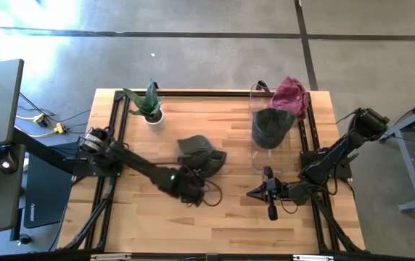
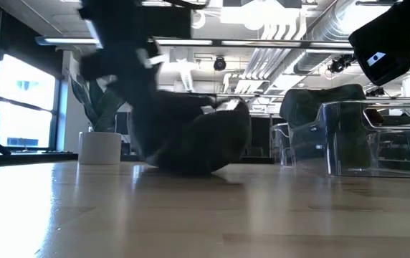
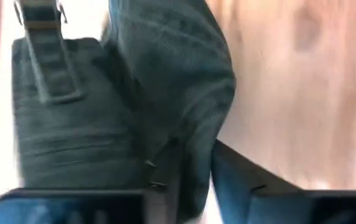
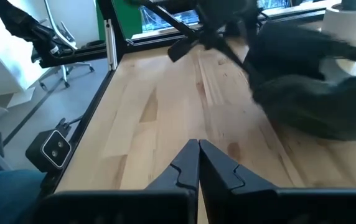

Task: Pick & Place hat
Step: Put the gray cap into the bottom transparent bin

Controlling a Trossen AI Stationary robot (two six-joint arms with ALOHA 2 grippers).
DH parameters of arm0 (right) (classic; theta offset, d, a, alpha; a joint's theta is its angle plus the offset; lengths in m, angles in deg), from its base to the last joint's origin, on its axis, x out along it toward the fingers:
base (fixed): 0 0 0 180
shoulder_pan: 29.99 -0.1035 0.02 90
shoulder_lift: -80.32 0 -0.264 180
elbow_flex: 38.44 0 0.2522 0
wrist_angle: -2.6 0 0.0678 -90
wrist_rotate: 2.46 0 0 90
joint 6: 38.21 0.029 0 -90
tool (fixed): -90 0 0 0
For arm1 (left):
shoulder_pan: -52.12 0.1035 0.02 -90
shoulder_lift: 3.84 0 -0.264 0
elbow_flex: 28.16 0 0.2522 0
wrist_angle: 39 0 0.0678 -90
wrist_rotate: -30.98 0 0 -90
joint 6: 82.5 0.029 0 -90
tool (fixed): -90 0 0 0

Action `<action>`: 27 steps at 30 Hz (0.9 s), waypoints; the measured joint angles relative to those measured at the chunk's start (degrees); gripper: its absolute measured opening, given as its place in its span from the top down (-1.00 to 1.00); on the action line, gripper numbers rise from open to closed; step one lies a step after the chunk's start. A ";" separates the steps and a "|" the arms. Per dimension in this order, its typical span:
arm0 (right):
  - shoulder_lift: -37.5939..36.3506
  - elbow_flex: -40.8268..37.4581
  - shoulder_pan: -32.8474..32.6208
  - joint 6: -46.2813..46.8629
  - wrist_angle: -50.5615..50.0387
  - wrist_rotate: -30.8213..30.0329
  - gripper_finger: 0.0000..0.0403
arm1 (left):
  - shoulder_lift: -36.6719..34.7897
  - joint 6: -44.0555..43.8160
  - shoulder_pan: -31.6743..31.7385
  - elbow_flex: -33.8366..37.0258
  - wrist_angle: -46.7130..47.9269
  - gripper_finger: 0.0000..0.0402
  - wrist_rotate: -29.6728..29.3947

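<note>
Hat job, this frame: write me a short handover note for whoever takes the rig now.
Left claw: at the near edge of the dark hat mid-table, cloth between its fingers; whether the grip is firm is unclear.
Right claw: shut, empty, waiting well above bare wood right of the hat.
Clear stand at back right already carries another dark hat; a red hat sits behind it. Potted plant at back left.
Done: left arm has reached the hat.
Left: lift and place it; the destination is not evident.
</note>
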 joint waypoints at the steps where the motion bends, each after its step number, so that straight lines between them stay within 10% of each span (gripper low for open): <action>1: 0.00 0.00 -0.01 -0.66 0.15 -0.01 0.99 | 0.00 -2.39 -0.93 0.00 1.95 0.53 0.19; 10: 0.02 0.00 -0.01 -0.83 0.55 -0.09 0.99 | -4.36 -30.52 -10.76 0.15 19.68 0.16 -9.83; 19: 0.02 0.00 -0.01 -0.61 0.61 -2.64 0.99 | -5.89 -15.20 -11.66 0.00 -9.95 0.16 -13.84; 27: 0.02 0.00 -0.01 0.95 0.83 -2.82 0.99 | 0.68 -14.13 1.29 0.08 -7.35 0.47 -7.68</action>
